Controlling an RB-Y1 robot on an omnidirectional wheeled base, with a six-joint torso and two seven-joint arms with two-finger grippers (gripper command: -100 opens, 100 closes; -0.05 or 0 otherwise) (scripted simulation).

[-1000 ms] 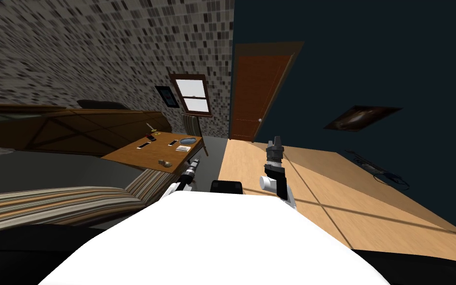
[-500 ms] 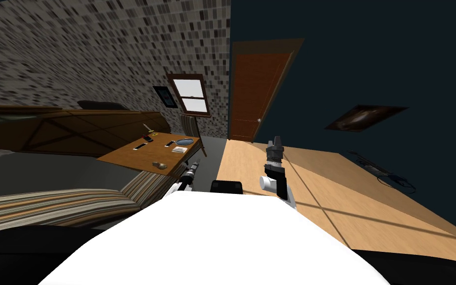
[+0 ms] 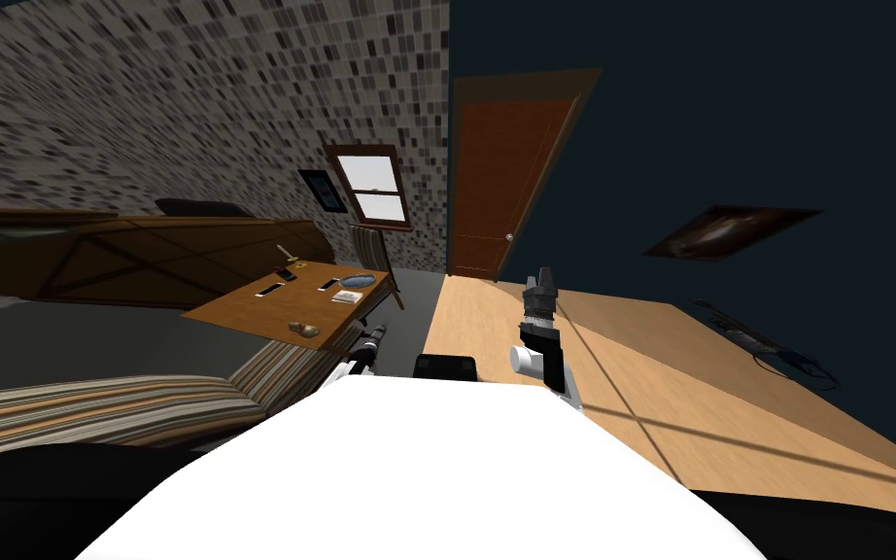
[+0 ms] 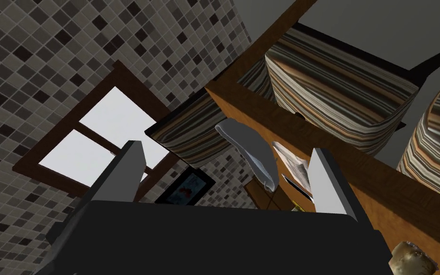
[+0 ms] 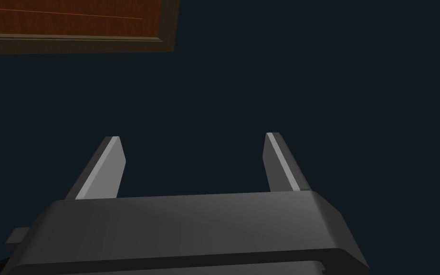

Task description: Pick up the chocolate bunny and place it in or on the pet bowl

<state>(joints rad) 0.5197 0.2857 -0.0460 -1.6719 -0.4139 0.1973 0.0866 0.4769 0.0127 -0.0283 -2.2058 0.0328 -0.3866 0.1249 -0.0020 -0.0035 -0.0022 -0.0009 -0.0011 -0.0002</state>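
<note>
Currently bunny (image 3: 305, 330) sits on counter (image 3: 242, 309) at its near end, bowl (image 3: 357, 281) well apart at the far end; left tool (image 4: 227, 148) spread, aimed toward bowl; right tool (image 5: 193, 136) also spread.

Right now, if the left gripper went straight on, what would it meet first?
Probably the grey pet bowl on the wooden table: it shows just ahead of the open left gripper. Depth is unclear, so the table's near edge might come first.

A home's room, with striped armchairs (image 4: 338, 95), a wooden table (image 3: 237, 311), a window (image 3: 373, 190) and a door (image 3: 504, 185)
</note>
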